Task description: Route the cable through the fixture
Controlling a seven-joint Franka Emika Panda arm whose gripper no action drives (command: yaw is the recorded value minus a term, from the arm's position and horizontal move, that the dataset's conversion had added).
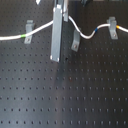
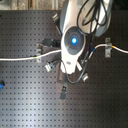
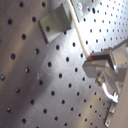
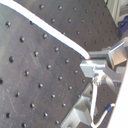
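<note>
First exterior view is showing the cable [image 1: 85, 35] lying with its long axis across the black perforated board [image 1: 65, 95], running from the first exterior view's left edge past a green band [image 1: 23, 36], rising behind my grey gripper bar [image 1: 57, 35], then dipping and climbing toward the clip [image 1: 113, 26] on the first exterior view's right, where a blue band [image 1: 94, 30] is sitting just before it. Two more metal clips are standing there, one [image 1: 30, 30] touching the cord near the green band and one [image 1: 75, 41] just below the dip.

Second exterior view is looking down on my arm [image 2: 74, 40], which is hiding the middle stretch; only the cord's ends [image 2: 17, 58] are showing, pointing out toward both sides.

Both wrist views are giving what the others cannot: my gripper [image 3: 92, 62] is pinching the cable [image 4: 50, 30] at its fingertips, jaws closed on it, the cord stretching away in a gentle curve across the board; in the first wrist view it is passing a clip [image 3: 56, 22]
</note>
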